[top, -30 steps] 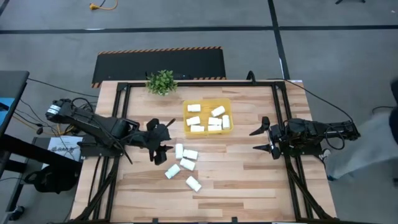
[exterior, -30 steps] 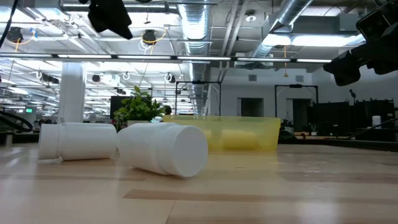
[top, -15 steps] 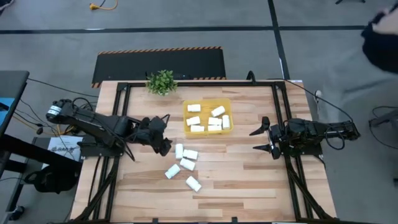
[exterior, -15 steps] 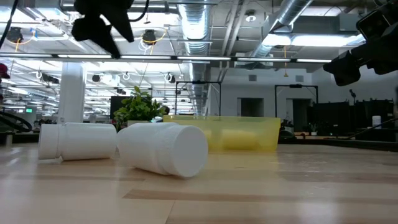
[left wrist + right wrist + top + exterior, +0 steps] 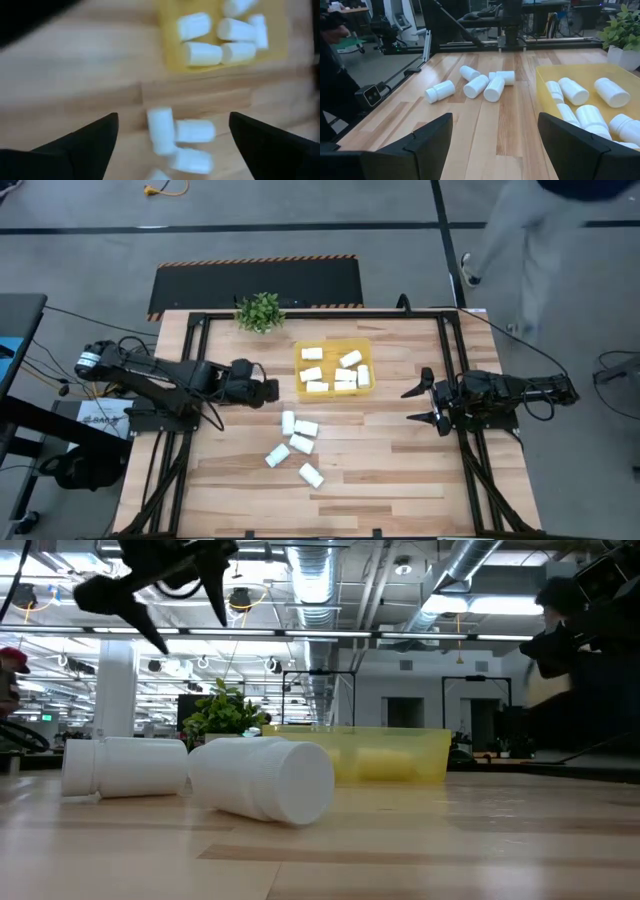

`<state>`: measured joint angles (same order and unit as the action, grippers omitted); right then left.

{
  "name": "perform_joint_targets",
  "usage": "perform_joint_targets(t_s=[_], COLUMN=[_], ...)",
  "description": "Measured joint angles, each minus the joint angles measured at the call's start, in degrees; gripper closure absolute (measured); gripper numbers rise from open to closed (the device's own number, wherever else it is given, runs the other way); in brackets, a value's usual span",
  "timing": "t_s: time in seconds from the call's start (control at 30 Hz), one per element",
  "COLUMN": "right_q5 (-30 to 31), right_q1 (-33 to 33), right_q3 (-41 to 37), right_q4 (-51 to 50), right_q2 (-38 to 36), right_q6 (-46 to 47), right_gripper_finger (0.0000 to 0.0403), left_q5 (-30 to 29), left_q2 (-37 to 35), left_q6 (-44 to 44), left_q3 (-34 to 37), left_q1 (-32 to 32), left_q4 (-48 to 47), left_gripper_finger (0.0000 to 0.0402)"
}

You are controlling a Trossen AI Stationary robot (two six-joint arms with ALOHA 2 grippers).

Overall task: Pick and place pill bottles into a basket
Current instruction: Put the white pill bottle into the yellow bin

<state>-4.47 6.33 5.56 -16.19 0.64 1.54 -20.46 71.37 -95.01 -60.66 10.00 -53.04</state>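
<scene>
Several white pill bottles lie on their sides on the wooden table, in a loose cluster near its middle; the low view shows two of them up close. Several more lie inside the yellow basket, which stands just beyond the cluster. My left gripper hovers open above the table, left of the basket and of the cluster, with nothing between its fingers; its wrist view looks down on the loose bottles and the basket. At the table's right side my right gripper waits open, empty.
A small green potted plant stands at the far edge, left of the basket. Black frame rails run along the table's left and right sides. A person walks past the far right corner.
My left gripper has opened wider. It has rolled about its own pointing line, so that its fingers now spread wide. It has also shifted a little toward the table's far edge and sunk slightly. The bottles and my right arm have kept still.
</scene>
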Motion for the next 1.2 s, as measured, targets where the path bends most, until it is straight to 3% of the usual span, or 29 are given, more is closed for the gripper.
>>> perform_joint_targets(t_s=[0.2, 0.5, 0.67, 0.83, 1.2], right_q5=[0.0, 0.0, 0.0, 0.0, 0.0], right_q1=[0.0, 0.0, 0.0, 0.0, 0.0], right_q3=[0.0, 0.0, 0.0, 0.0, 0.0], right_q4=[0.0, 0.0, 0.0, 0.0, 0.0], right_q2=[0.0, 0.0, 0.0, 0.0, 0.0], right_q6=[0.0, 0.0, 0.0, 0.0, 0.0], right_gripper_finger=[0.0117, 0.0117, 0.0117, 0.0117, 0.0117], left_q5=[12.7, 26.5, 25.7, 21.2, 18.7], left_q2=[1.1, 10.8, 15.9, 19.9, 22.9], left_q6=[-22.9, -29.8, -43.0, -50.1, -51.3], left_q3=[-0.1, -0.3, -3.7, -7.4, -8.4], left_q1=[-0.7, 0.9, 4.5, 8.1, 10.0], left_q4=[-0.5, 4.7, 4.5, 4.5, 4.3], left_gripper_finger=[0.0004, 0.0007, 0.0007, 0.0007, 0.0007])
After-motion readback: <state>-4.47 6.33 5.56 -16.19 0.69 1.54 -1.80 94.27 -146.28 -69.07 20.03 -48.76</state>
